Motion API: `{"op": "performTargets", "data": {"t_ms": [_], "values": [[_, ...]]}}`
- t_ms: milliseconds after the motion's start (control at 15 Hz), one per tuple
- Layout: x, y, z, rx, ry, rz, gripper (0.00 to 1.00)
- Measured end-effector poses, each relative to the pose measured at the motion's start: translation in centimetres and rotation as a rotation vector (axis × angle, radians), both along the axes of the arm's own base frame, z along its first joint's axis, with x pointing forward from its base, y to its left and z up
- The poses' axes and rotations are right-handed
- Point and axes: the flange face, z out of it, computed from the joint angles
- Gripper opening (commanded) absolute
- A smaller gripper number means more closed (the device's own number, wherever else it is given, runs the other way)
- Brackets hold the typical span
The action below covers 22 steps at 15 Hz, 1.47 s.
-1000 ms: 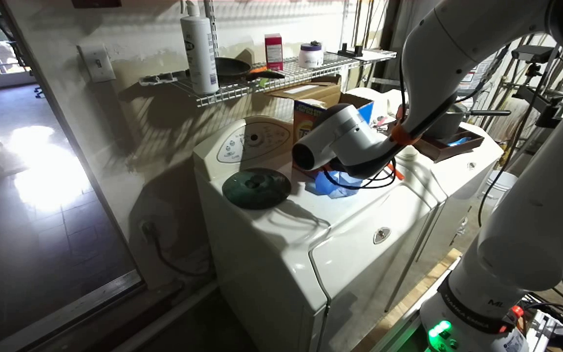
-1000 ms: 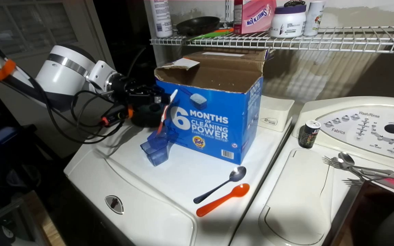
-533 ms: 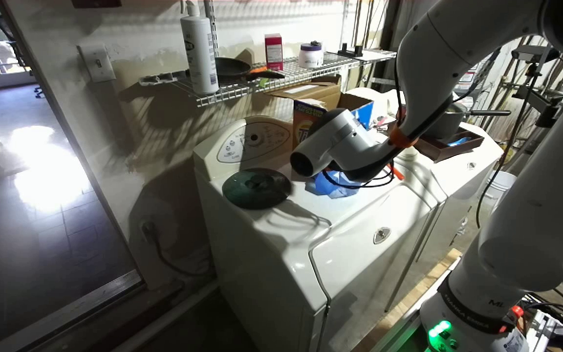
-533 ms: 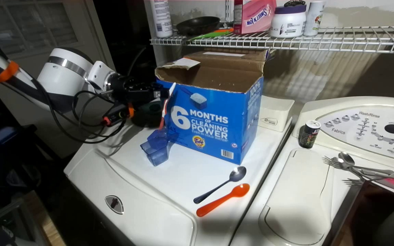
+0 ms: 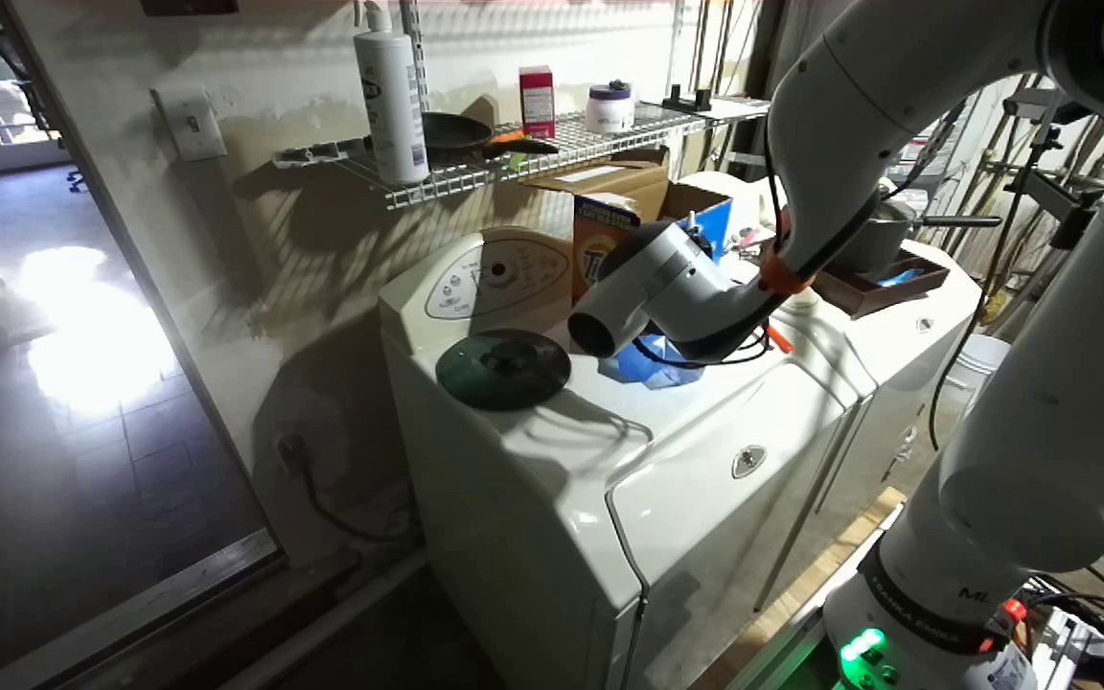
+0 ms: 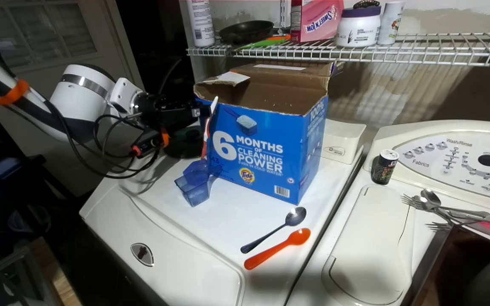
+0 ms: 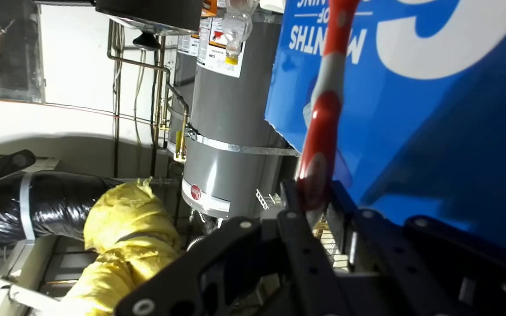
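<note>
My gripper (image 6: pixel 204 111) is shut on a slim red-and-white handle (image 7: pixel 323 118), gripped near one end. In an exterior view the handle (image 6: pixel 206 138) hangs steeply with its white tip up, close to the front of a blue Tide box (image 6: pixel 266 148). Its lower end is near a clear blue scoop (image 6: pixel 194 191) on the white washer top (image 6: pixel 223 229); I cannot tell whether they touch. The box also shows in the wrist view (image 7: pixel 411 118), its top open. In an exterior view the arm hides the gripper, while the scoop (image 5: pixel 648 364) shows below it.
A dark spoon (image 6: pixel 274 229) and an orange spoon (image 6: pixel 277 249) lie before the box. A dark round lid (image 5: pixel 502 369) lies beside it. A wire shelf (image 6: pixel 423 46) hangs above. A small can (image 6: pixel 384 167) and cutlery (image 6: pixel 445 206) stand on the neighbouring machine.
My gripper has risen slightly, and the red-and-white handle has gone up with it and hangs a little more upright. The scoop, box and spoons have not moved.
</note>
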Motion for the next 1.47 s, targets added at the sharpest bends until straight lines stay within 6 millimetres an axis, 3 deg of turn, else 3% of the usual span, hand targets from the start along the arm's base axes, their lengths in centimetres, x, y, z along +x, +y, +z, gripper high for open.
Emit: {"op": "performTargets", "data": {"t_ms": [600, 1467], "values": [[0.0, -1.1, -0.1, 0.021, 0.006, -0.051, 0.05], [1.8, -8.5, 1.1, 0.4, 0.141, -0.305, 0.05]]}}
